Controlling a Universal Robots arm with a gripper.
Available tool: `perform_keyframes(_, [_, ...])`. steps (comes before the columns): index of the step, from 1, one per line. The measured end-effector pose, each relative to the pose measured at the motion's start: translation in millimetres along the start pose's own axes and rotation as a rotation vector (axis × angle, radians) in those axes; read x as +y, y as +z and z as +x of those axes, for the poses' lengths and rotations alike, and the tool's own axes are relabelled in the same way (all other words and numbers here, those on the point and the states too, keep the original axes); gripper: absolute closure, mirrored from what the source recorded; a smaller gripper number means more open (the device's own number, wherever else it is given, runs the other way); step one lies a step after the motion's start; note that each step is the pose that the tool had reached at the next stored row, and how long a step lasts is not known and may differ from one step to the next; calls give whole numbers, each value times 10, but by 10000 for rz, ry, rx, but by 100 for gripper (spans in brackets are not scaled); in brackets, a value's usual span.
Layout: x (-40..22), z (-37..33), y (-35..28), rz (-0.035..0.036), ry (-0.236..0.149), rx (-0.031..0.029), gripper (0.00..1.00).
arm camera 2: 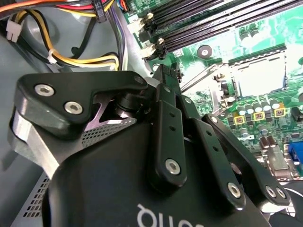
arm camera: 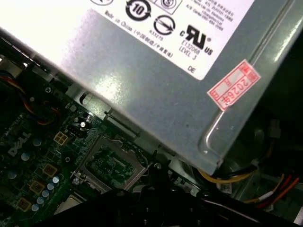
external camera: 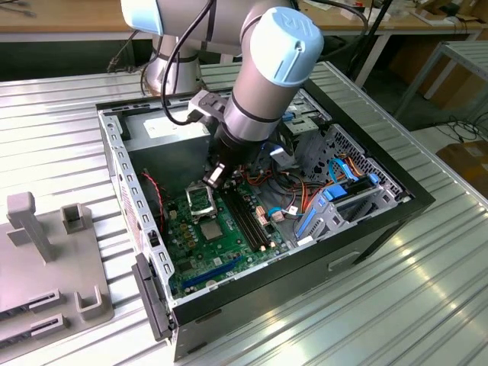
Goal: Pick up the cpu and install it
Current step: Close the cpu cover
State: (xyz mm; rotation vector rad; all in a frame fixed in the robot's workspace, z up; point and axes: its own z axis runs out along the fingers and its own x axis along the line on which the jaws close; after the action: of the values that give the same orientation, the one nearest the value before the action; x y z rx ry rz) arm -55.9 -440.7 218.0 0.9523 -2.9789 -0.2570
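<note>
A ribbed metal surface (external camera: 427,305) carries an open computer case (external camera: 381,221), lying on its side, with grey plastic fixtures (external camera: 46,259) near the exterior view's left. Inside the case sits the green board (external camera: 221,252), with its memory slots (external camera: 248,221) and a square socket (external camera: 200,200) whose metal frame is visible in both wrist views, looking open but already filled.

The arm reaches down into the case and the claw (external camera: 216,174) hangs just above the socket, beside the grey metal box with a white label (arm camera: 156,80). In the second wrist view the black linkages of the claw (arm camera 2: 189,142) fill the foreground; it is closed and gripping nothing.

The cpu is the small silver-grey square (external camera: 211,227) in the socket, just in front of its raised metal frame.

Risks from here, as a judgement: the socket's contacts are delicate, so a tilted or off-centre descent could bend them; the loose wire bundles (arm camera 2: 80,52) near the claw could snag; the box's edge leaves little clearance for the wrist
</note>
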Motion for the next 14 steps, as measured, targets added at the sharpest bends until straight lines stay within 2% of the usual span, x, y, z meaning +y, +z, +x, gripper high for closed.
perform_keyframes(3, [4,0,-22,30,-10,24,89])
perform_keyframes(14, [18,-5,-109,62,-30,51,89])
